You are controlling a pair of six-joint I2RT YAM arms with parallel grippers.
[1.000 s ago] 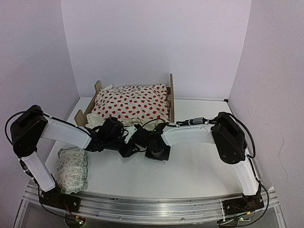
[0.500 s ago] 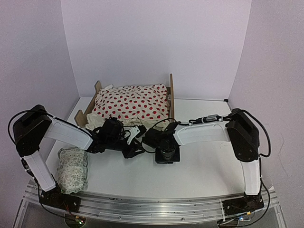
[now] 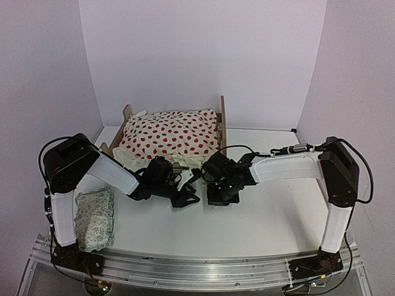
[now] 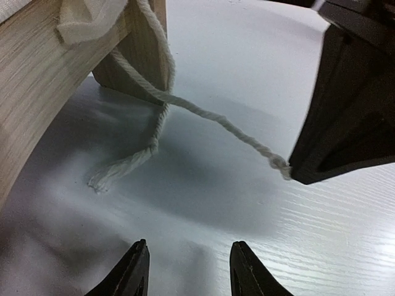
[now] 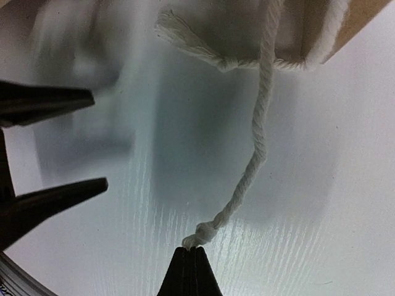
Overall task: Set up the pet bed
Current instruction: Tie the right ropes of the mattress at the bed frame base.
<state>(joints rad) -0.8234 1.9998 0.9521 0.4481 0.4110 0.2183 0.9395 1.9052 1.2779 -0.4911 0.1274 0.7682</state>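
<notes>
**Bed at back left, cord pinched by right gripper**

The bed was a small frame of light plywood and stood on the back left part of the white table, close to the rear wall. A cream blanket with red dots lay over almost all of its top, so the mattress could not be seen. Only the wooden edges showed around the cloth.

The long axis of the bed ran from left to right across the table. The taller end board stood at the right and the lower end board at the left. The near long side faced the arms.

Both grippers were low over the table, just in front of this near side and toward its right end. The right gripper was closed, and its tips pinched the knotted end of a thin white twisted cord. This cord came down from the bed beside a wooden leg. A second strand with a frayed end lay loose on the table.

The left gripper was partly spread and had nothing between its fingers. It pointed at the cord and was near the right gripper.

A small pillow with a pale green pattern lay at the near left, well apart from the bed.
</notes>
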